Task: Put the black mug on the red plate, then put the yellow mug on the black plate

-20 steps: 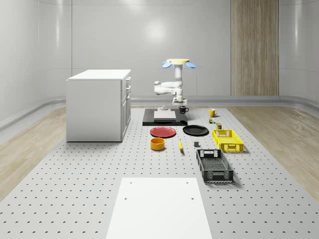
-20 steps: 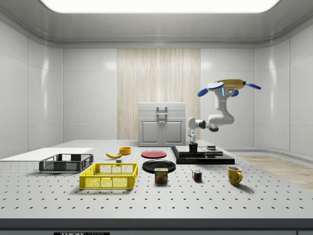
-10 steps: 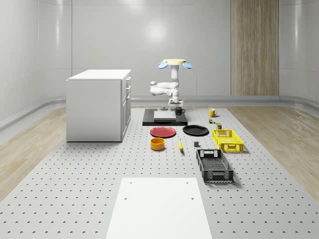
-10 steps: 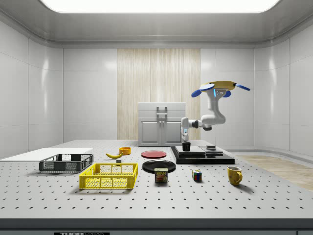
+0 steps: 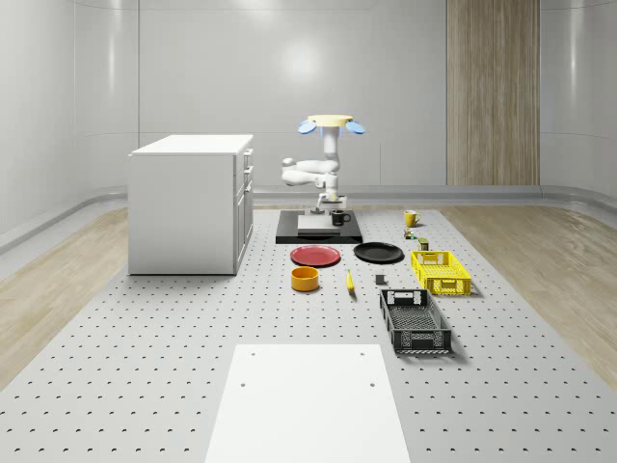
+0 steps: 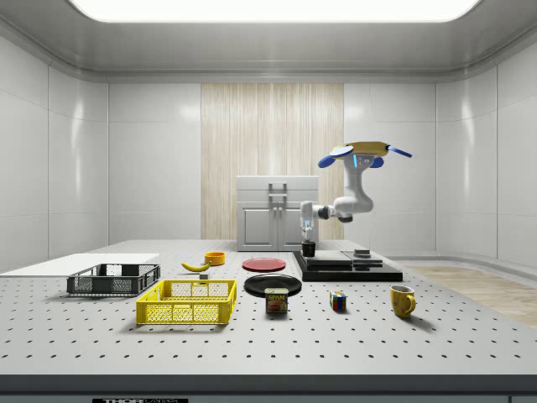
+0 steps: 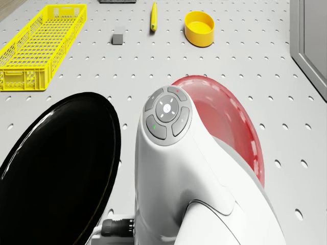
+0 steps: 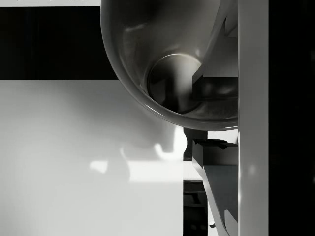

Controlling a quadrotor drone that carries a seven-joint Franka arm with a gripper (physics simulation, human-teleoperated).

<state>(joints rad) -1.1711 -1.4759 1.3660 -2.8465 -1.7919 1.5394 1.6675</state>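
Presently the pincer [image 6: 308, 243] grasps the black mug [image 6: 308, 248], drone [image 6: 361, 152] hovering near the red plate [image 6: 263, 264]. Recommend centring the mug above that plate, then lowering it upright.

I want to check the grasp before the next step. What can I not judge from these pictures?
- Side view: whether the glossy black mug at the gripper is clear of the flat black platform; too small to tell.
- Drone view: part of the round red plate; the white robot arm covers it.
- Drone view: the round black plate; cut off by the picture's edge.
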